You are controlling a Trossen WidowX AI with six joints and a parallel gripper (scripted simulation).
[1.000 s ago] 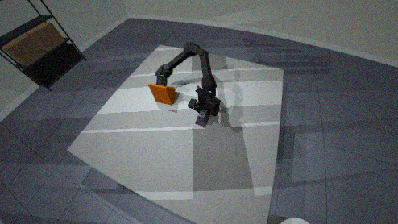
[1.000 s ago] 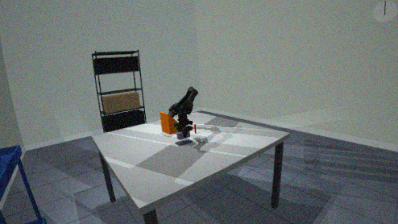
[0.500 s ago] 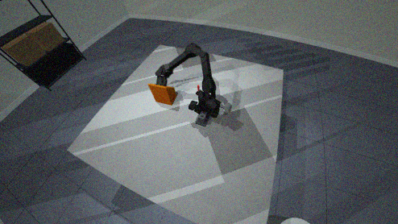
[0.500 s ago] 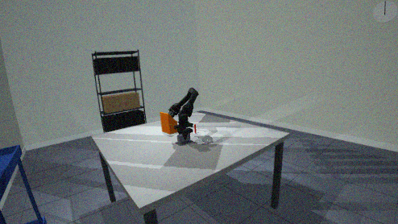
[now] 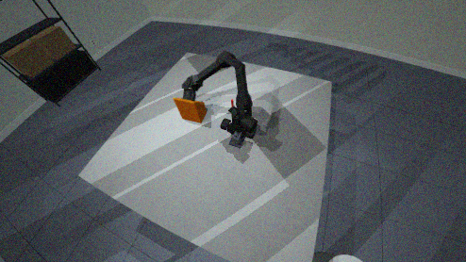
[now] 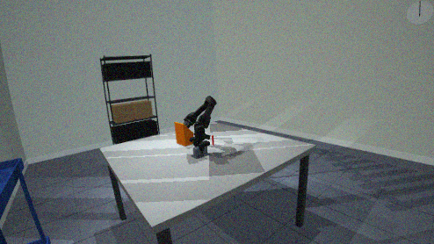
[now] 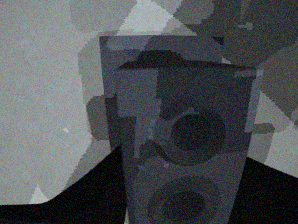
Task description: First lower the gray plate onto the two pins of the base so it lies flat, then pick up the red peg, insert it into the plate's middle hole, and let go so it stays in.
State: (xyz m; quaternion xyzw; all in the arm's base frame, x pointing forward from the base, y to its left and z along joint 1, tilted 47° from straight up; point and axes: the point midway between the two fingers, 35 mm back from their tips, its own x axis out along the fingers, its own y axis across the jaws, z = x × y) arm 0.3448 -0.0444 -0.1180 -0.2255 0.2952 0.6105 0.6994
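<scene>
My gripper (image 5: 237, 132) (image 6: 200, 145) (image 7: 165, 146) is shut on the gray plate (image 7: 138, 90), one finger on each side. Two round holes show on the plate's face in the wrist view. The gray base (image 7: 108, 67) shows behind the plate's far and left edges there. The top and exterior views are too small to separate plate from base, and whether they touch cannot be told. The pins are not clearly seen. The red peg (image 5: 232, 103) (image 6: 213, 140) stands upright on the table, apart from the gripper.
An orange block (image 5: 191, 111) (image 6: 183, 134) stands near the arm's base on the table (image 5: 165, 174) (image 6: 162, 168). Shadows cross the table around the gripper. A shelf rack (image 6: 127, 99) stands behind the table, and a blue frame (image 6: 31, 202) is at the left.
</scene>
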